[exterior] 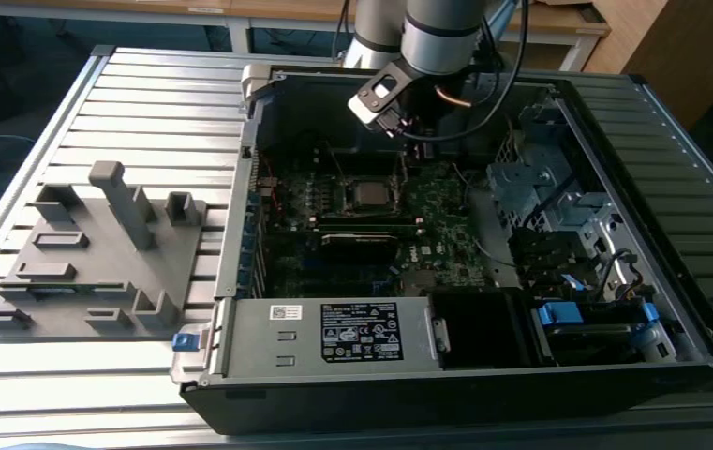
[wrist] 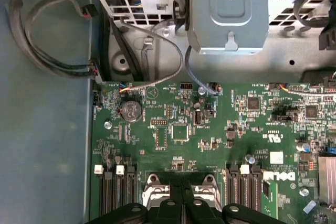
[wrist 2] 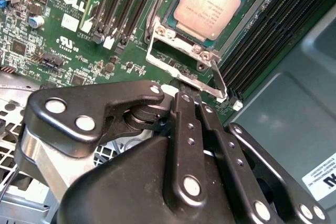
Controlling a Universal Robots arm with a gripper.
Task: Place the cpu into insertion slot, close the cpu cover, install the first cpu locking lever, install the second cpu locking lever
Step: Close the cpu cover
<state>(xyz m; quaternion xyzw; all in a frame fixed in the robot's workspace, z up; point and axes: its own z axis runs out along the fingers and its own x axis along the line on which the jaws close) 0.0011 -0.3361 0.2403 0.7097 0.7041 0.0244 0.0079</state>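
The cpu, a flat square chip with a dull silver top, lies in its socket on the green motherboard; in the exterior view the cpu sits mid-board inside the open case. The cpu cover, a shiny metal frame, stands open, tilted up off it. The cover's thin silver edge runs along the socket's side nearest the gripper. My gripper hovers just off that side, its black fingers pressed together with nothing between them. Seen from outside, the gripper hangs above the board's far part.
Memory slots flank the socket. A grey drive cage and loose cables sit by the board's edge. The case walls surround the work area. A grey fixture block stands on the table at the exterior view's left.
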